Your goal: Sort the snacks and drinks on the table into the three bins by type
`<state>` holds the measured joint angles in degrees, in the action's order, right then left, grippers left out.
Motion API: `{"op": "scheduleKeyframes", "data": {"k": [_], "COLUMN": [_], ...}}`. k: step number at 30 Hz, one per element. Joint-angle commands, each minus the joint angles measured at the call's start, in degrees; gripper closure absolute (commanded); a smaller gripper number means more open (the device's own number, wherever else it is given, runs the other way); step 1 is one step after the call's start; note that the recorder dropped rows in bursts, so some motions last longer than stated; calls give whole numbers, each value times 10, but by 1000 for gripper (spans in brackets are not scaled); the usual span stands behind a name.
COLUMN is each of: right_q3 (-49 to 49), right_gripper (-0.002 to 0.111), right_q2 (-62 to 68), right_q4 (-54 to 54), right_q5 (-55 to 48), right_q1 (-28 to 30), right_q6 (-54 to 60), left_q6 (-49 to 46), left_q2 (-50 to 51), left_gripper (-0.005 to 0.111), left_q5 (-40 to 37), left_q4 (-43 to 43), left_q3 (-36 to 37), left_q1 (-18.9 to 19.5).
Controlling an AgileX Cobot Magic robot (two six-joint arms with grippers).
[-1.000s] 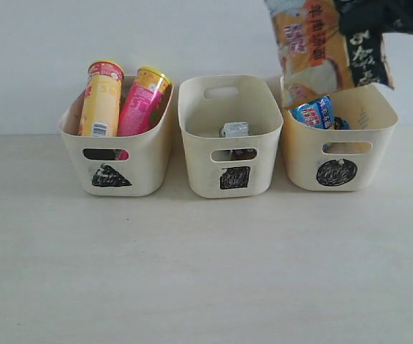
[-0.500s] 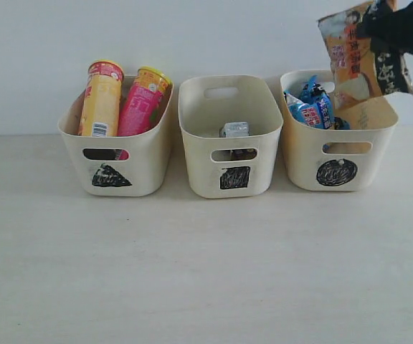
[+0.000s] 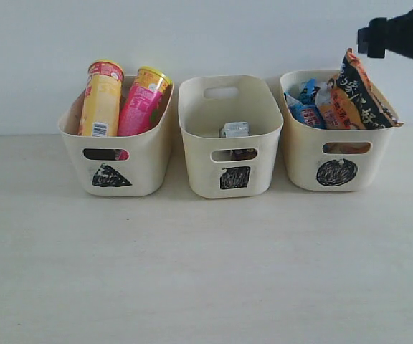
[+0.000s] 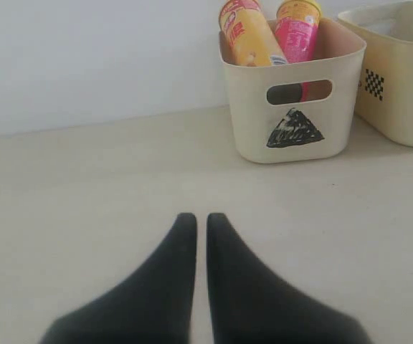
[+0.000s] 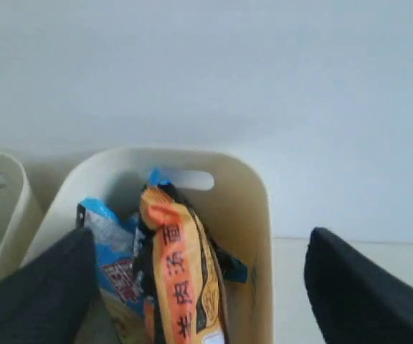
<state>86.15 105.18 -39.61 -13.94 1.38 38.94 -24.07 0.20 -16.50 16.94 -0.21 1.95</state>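
Sorting looks finished: no snack shows on the surface before the circle bin. Left of it, left jaws sit pressed together. Inside it the orange-black noodle packet leans beside the blue packet; above, right jaws hang spread, empty. Next: lift clear.

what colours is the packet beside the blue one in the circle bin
The packet is orange and black, clearest in the exterior view.

Exterior: I face all three bins.
Left wrist: low, toward triangle bin.
Right wrist: close above circle bin.
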Motion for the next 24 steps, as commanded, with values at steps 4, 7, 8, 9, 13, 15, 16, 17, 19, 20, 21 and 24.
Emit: {"op": "scheduleKeyframes", "data": {"k": [4,7,8,9,13,15,16,17,19,20,21,24], "right_q3": [8,-6,-22,-54,-192,-251,-284,-311,-377,-409,-467,-530], "right_gripper": [108,108,108,108,108,108,108,108,108,108,108,108], "right_q2": [-126,-161,-170,-191,-274,-318,-345,-373,-428,-454,-496,-550], "right_q4": [16,16,16,16,12,-2,-18,-39,-98,-121,-107,68], "right_q5": [-84,-141,-142,-135,-48,10,50,84,180,232,308,364], "right_q1": [4,4,4,4,4,4,4,4,4,4,4,4], "right_q6": [-1,-40,-51,-54,-54,-54,-56,-57,-70,-90,-155,-264], "left_q6": [0,0,0,0,0,0,0,0,0,0,0,0], "left_q2": [-2,-2,-2,-2,-2,-2,-2,-2,-2,-2,-2,-2], "left_gripper": [102,102,102,102,102,102,102,102,102,102,102,102], "left_q5": [2,2,2,2,2,2,2,2,2,2,2,2], "left_q4": [7,7,7,7,7,7,7,7,7,7,7,7], "left_q3": [2,2,2,2,2,2,2,2,2,2,2,2], "left_q1": [2,2,2,2,2,2,2,2,2,2,2,2]}}
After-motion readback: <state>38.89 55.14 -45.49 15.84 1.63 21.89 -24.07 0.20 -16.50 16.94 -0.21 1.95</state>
